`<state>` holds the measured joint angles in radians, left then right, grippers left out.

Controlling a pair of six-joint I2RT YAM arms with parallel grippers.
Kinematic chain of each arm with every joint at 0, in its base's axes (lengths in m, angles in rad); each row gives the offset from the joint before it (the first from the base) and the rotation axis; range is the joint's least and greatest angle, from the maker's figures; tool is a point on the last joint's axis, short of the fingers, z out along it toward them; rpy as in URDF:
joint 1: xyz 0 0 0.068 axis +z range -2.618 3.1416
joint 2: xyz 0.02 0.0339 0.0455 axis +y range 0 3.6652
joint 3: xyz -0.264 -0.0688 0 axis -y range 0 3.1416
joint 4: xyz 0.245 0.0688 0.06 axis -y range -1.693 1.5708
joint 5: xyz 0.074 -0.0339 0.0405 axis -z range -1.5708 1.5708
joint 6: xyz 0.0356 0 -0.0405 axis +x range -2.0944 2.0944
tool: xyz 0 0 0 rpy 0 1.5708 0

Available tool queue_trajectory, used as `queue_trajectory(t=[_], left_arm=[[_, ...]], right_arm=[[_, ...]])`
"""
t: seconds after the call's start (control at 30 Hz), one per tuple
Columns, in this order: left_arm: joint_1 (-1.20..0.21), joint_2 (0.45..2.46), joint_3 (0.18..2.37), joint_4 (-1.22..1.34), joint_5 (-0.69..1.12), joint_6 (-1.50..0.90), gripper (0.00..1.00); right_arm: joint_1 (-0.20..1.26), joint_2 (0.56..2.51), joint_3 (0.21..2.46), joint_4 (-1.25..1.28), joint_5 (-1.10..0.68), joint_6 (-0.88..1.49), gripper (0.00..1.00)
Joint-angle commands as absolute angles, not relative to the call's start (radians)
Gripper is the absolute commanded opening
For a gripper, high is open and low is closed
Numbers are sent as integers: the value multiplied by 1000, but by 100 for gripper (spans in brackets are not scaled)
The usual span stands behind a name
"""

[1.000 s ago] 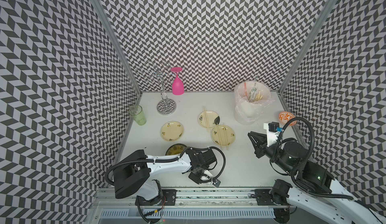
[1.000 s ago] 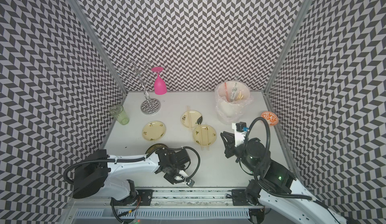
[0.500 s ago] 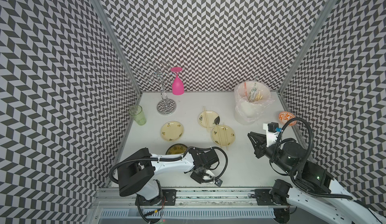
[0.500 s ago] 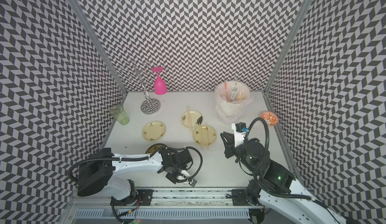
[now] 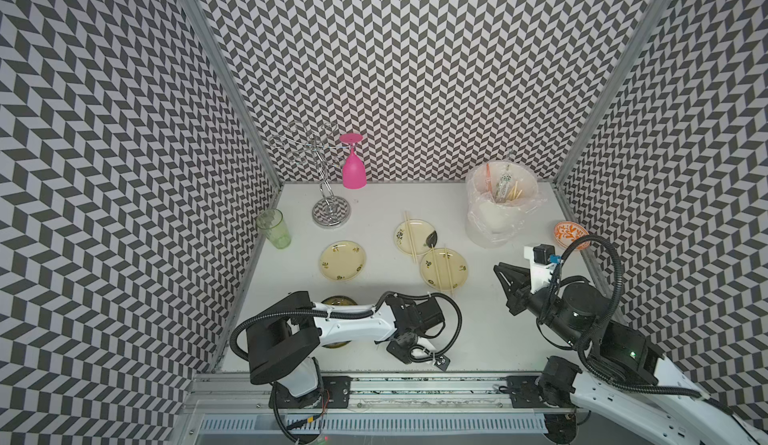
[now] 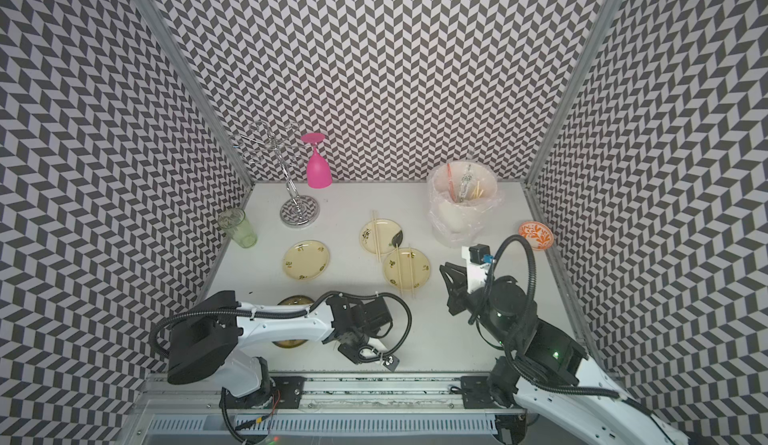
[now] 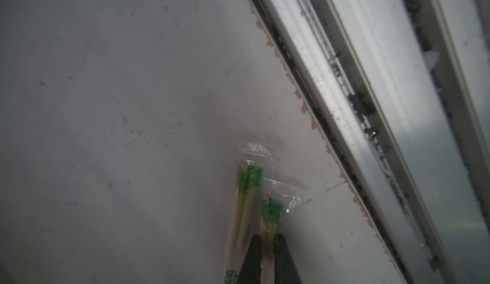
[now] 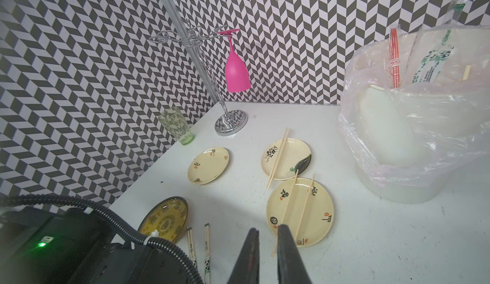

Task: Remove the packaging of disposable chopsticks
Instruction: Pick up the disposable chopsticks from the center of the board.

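Note:
Two pairs of disposable chopsticks still in their packaging lie side by side near the table's front edge, the clear sleeves printed green at the ends. My left gripper (image 7: 267, 239) is closing around one wrapped pair (image 7: 271, 213); the other wrapped pair (image 7: 242, 205) lies just beside it. Both wrapped pairs (image 8: 206, 243) also show in the right wrist view. Bare chopsticks (image 5: 410, 237) rest across a plate (image 5: 401, 233), and more bare chopsticks (image 5: 441, 270) cross a second plate (image 5: 457, 270). My right gripper (image 5: 498, 270) hovers right of those plates, fingers nearly together, holding nothing.
A white bin lined with a plastic bag (image 5: 500, 214) at the back right holds empty sleeves (image 8: 395, 57). Also here are an empty plate (image 5: 343, 261), a dark plate (image 8: 164, 219) under my left arm, a green glass (image 5: 274, 229), a pink glass (image 5: 353, 168) on a rack, and an orange bowl (image 5: 570, 233).
My left gripper has lowered toward the table near the front edge and its jaws are closing around the wrapped pair. The right arm has stayed still.

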<state>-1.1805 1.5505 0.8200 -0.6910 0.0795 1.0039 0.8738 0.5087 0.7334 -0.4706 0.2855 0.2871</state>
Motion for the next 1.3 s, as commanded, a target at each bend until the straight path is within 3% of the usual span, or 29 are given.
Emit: queue_trajectory(t=[0.0, 0.63, 0.9, 1.27], left_arm=[[-1187, 1578, 842, -657, 54, 1011, 15], [-1191, 1562, 888, -566, 23, 1019, 0], [-1188, 1500, 910, -589, 29, 1005, 0], [-1117, 1266, 907, -496, 52, 887, 0]], right_arm=[[873, 493, 720, -430, 307, 274, 15], [873, 488, 706, -425, 327, 279, 15], [873, 497, 706, -422, 328, 281, 15], [873, 528, 725, -348, 227, 255, 15]])
